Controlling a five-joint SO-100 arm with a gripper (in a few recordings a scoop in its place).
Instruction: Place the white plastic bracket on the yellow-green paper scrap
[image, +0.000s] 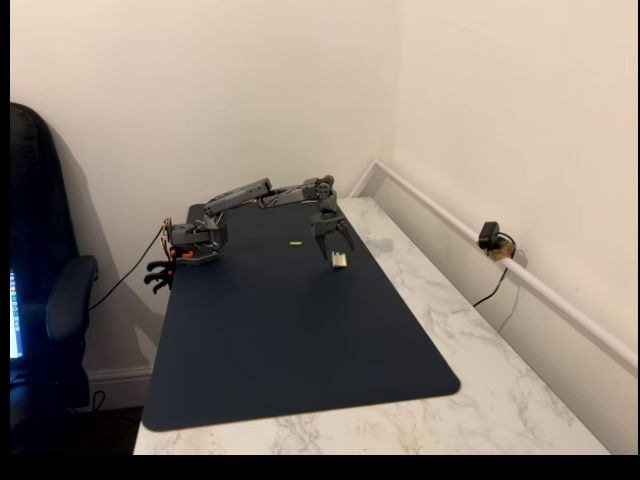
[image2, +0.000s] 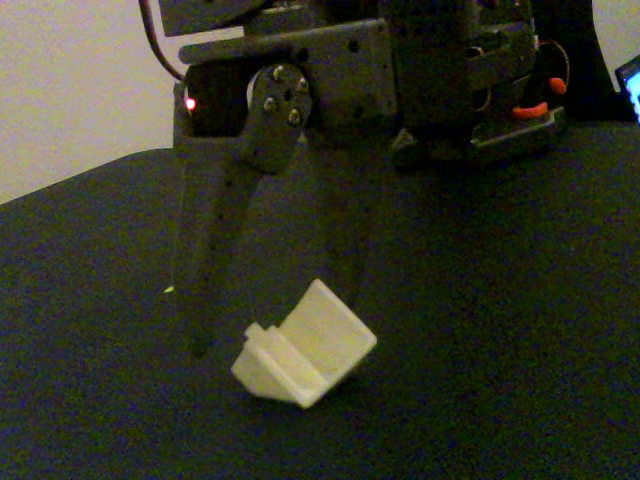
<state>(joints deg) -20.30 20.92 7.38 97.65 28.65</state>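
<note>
The white plastic bracket (image: 339, 259) (image2: 305, 350) lies on the dark mat (image: 300, 340), a cream blocky piece with a small step on its left end. My grey gripper (image: 335, 248) (image2: 272, 325) hangs right over it, open. In the close fixed view, one finger (image2: 205, 280) comes down left of the bracket. The other finger (image2: 345, 240) drops behind its upper right edge; I cannot tell whether it touches. The yellow-green paper scrap (image: 295, 243) (image2: 168, 290) is a tiny bright sliver on the mat, a short way left of the gripper.
The mat covers most of a white marble table (image: 480, 380). The arm's base (image: 195, 245) is clamped at the mat's far left edge. A wall with a white rail (image: 520, 270) runs along the right, and a dark chair (image: 50, 300) stands at the left.
</note>
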